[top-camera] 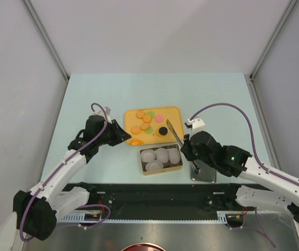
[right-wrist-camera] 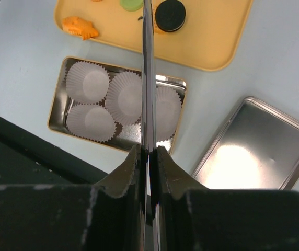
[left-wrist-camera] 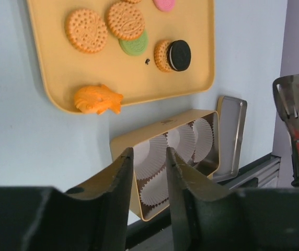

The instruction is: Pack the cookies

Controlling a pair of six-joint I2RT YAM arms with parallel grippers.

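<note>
The cookies lie on a yellow tray (top-camera: 173,112): several orange ones (top-camera: 140,122), green ones (top-camera: 150,114), a pink one (top-camera: 159,117) and a black one (top-camera: 161,130). In the left wrist view I see orange cookies (left-wrist-camera: 86,30), a green one (left-wrist-camera: 135,46) and the black one (left-wrist-camera: 180,55). My right gripper (top-camera: 187,149) is shut on metal tongs (right-wrist-camera: 148,78), whose tip reaches over the tray beside the black cookie (right-wrist-camera: 170,14). My left gripper (left-wrist-camera: 149,157) is open and empty, at the tray's near left corner (top-camera: 122,134).
A gold tin (top-camera: 145,171) with several white paper cups (top-camera: 162,155) stands in front of the tray. Its metal lid (top-camera: 203,173) lies to the right. An orange fish-shaped piece (left-wrist-camera: 98,99) sits on the tray's near left edge.
</note>
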